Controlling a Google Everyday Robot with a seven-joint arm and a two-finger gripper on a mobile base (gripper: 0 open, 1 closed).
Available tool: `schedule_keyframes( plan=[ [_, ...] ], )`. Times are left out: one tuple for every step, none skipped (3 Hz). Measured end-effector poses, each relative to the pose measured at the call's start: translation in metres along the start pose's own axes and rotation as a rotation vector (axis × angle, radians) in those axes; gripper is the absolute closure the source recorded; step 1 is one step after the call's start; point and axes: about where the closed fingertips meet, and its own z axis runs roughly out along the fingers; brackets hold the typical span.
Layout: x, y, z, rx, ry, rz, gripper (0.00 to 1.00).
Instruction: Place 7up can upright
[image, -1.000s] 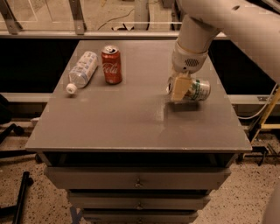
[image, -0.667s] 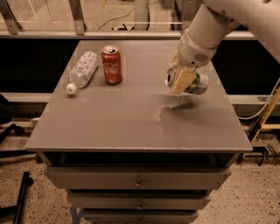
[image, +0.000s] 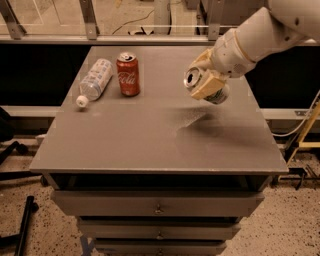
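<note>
Camera view from above the front of a grey table (image: 150, 145): the gripper (image: 204, 81) hangs over the table's right half, its beige fingers (image: 207, 87) clenched around the 7up can (image: 192, 78). The can is in the air, clear of the tabletop and tilted towards lying flat, with its silver top facing left and its base showing behind the fingers. A shadow lies on the surface below it. Well apart, on the far left, a red Coca-Cola can (image: 128, 74) stands upright. Just beside it a clear plastic bottle (image: 95, 80) lies on its side, white cap towards the front edge. Drawers (image: 157, 205) sit beneath the tabletop.
</note>
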Motion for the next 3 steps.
schedule_keyframes(
  plan=[
    [-0.002,-0.008,-0.008,0.058,-0.163,0.059,1.0],
    [-0.002,-0.014,-0.013,0.079,-0.305,0.138,1.0],
    [0.002,-0.019,-0.015,0.071,-0.413,0.213,1.0]
  ],
)
